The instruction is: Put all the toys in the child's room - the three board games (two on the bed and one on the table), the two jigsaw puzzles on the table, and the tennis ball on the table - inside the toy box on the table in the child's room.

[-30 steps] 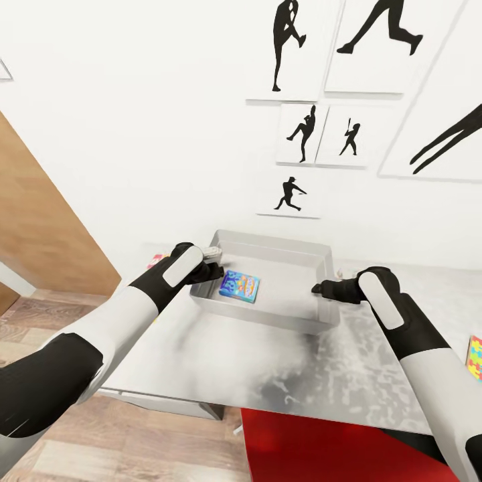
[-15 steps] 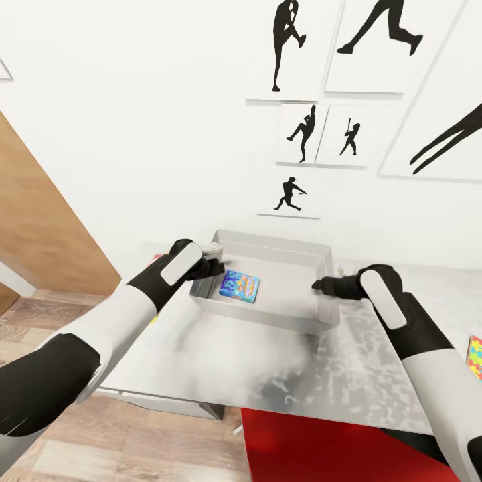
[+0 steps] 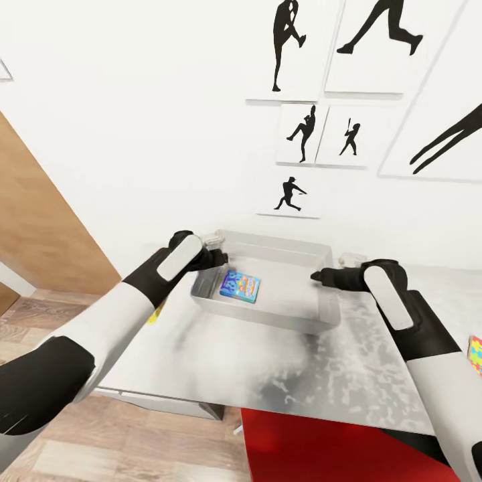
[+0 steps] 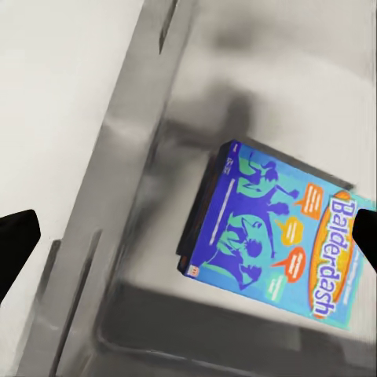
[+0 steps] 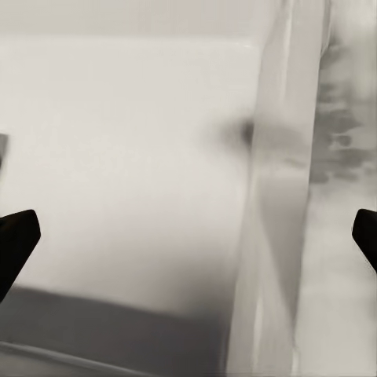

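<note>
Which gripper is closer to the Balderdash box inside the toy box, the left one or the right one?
Left. The left gripper hangs over the toy box wall beside the Balderdash box; the right gripper is at the opposite wall, farther away.

The grey table point(image 3: 281, 375) carries the toy box point(image 3: 268, 314) and a jigsaw puzzle point(image 3: 475, 351).

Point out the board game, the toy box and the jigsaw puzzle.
board game point(image 4: 275, 239): left wrist view, cover's middle.
toy box point(image 3: 264, 316): head view, near wall.
jigsaw puzzle point(image 3: 475, 353): head view, visible corner at the table's right edge.
</note>
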`<state>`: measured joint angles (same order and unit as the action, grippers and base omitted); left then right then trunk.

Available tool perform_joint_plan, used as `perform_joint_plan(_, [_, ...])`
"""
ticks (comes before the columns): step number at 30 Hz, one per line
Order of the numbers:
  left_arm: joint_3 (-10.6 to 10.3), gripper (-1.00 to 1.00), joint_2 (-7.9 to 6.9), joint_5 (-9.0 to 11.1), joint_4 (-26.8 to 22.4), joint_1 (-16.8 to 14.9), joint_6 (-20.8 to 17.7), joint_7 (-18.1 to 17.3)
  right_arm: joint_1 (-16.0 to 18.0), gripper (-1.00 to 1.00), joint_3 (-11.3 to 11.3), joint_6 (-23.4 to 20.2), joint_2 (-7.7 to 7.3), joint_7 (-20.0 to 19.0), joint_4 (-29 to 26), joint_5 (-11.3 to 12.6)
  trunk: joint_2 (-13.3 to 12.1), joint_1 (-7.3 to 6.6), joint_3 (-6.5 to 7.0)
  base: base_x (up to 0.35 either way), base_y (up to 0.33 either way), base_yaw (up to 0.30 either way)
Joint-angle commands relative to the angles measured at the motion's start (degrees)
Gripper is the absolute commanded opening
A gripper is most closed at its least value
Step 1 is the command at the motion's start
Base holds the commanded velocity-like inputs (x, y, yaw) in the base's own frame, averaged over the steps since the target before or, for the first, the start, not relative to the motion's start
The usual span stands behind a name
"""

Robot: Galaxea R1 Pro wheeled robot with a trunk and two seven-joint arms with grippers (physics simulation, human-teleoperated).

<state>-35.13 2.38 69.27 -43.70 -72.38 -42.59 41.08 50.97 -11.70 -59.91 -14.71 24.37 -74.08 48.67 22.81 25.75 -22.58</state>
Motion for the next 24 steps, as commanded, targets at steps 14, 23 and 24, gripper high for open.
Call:
perform_joint_plan(14, [0.8, 1.00, 2.44, 1.6, -35.1, 8.6, -2.8, 15.3, -10.6, 1.00, 9.8, 4.7, -11.95, 0.2, -17.7, 0.5, 0.1, 0.04, -0.10, 0.000, 0.000, 0.000])
perform_joint_plan(23, [-2.7, 1.00, 6.59, 9.0, -47.6, 20.4, 4.1, 20.7, -16.5, 1.00, 19.3, 4.3, -18.01, -4.9, -18.4, 0.6, 0.1, 0.04, -0.10, 0.000, 0.000, 0.000])
perform_joint_plan(24, [-2.7, 1.00, 6.47, 12.1, -48.1, 21.0, 5.1, 21.0, -17.3, 1.00, 21.1, 3.4, -18.71, -6.9, -18.5, 0.6, 0.1, 0.04, -0.10, -0.012, 0.000, 0.000])
